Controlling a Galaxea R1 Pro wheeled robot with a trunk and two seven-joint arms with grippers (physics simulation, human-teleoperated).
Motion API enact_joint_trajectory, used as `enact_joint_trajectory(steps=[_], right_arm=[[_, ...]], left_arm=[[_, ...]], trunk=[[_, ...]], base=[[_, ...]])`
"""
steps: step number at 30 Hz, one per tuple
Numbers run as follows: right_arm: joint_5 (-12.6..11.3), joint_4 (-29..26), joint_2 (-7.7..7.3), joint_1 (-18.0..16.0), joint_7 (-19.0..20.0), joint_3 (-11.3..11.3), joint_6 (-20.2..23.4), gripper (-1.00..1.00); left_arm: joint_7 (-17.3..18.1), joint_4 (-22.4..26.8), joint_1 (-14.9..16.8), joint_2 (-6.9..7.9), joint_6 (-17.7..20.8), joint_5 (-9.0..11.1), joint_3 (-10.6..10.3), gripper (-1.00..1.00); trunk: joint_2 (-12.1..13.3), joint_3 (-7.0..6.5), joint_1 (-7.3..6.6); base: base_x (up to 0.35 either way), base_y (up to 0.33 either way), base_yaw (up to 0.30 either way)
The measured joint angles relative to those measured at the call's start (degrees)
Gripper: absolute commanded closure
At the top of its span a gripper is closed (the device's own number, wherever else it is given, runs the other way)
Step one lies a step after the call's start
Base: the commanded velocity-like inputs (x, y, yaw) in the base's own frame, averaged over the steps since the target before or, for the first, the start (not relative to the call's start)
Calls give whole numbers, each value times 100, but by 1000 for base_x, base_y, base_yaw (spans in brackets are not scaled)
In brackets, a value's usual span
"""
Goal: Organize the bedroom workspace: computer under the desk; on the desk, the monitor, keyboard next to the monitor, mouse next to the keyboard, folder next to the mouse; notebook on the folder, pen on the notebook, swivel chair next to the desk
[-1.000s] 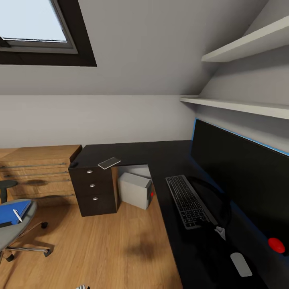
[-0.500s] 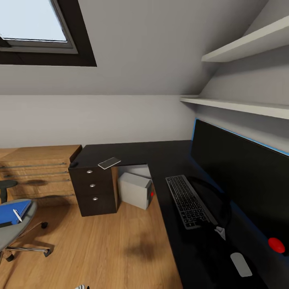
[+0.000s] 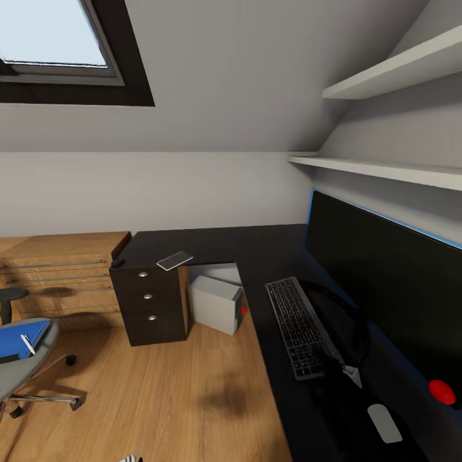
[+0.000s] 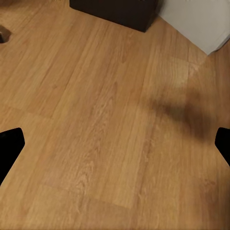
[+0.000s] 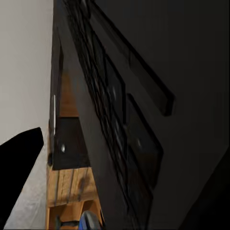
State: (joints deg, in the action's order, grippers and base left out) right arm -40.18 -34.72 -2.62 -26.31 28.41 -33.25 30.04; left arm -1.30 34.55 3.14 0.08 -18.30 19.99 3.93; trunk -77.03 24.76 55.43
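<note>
Left wrist view: left fingers [image 4: 10, 148] spread wide, one tip at each edge of frame, nothing between them, wood floor [image 4: 110, 120] beneath. Right wrist view: right fingers [image 5: 21, 172] sit close along the keyboard [image 5: 110, 110], which is seen edge-on. One dark tip is clear and the other is lost against the dark surface, so cannot tell how far they are parted or whether they hold anything. Head view, nearest on the black desk [image 3: 218, 247]: a pale grey oblong item [image 3: 385, 422] and, just beyond it, a red round item [image 3: 441, 390] at the foot of the monitor [image 3: 385, 282]. The keyboard lies flat on the surface just beside the monitor's stand, running lengthwise along the screen. At the near left, the swivel chair [image 3: 25, 369] stands well apart from the desk; the blue folder [image 3: 22, 337] is on its seat, the white pen [image 3: 27, 344] on the folder. Farther: the computer [image 3: 217, 303] on the floor under the desk, beside the drawers [image 3: 149, 298]. Above the drawers, the notebook [image 3: 174, 260] lies on the surface, with the mouse [image 3: 117, 262] near it at the corner. Wooden chest [image 3: 61, 276] against the far wall; shelves [image 3: 385, 168] and skylight [image 3: 58, 38] above.
</note>
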Motion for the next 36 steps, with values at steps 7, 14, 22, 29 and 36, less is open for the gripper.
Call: enact_joint_trajectory(steps=[7, 14, 22, 29, 36], right_arm=[[-25, -2, -3, -1, 14, -1, 15, -100], [-39, -9, -3, -2, 20, 0, 17, -100], [-39, -8, -4, -2, 21, 2, 15, -100], [-47, -9, -3, -2, 23, 0, 11, -100], [-48, -8, -4, -2, 24, -2, 11, -100]], left_arm=[[7, 0, 0, 0, 0, 0, 2, -100], [1, 0, 0, 0, 0, 0, -5, -100], [8, 0, 0, 0, 0, 0, 0, -100], [9, -1, 1, 0, -2, -2, 3, -100], [9, -1, 0, 0, 0, -3, -2, -100]], trunk=[[0, 0, 0], [239, -108, -131], [321, -144, -176], [321, -144, -174], [321, -144, -172]], base=[[0, 0, 0], [0, 0, 0], [0, 0, 0], [-50, 0, 0], [-287, 0, 0]])
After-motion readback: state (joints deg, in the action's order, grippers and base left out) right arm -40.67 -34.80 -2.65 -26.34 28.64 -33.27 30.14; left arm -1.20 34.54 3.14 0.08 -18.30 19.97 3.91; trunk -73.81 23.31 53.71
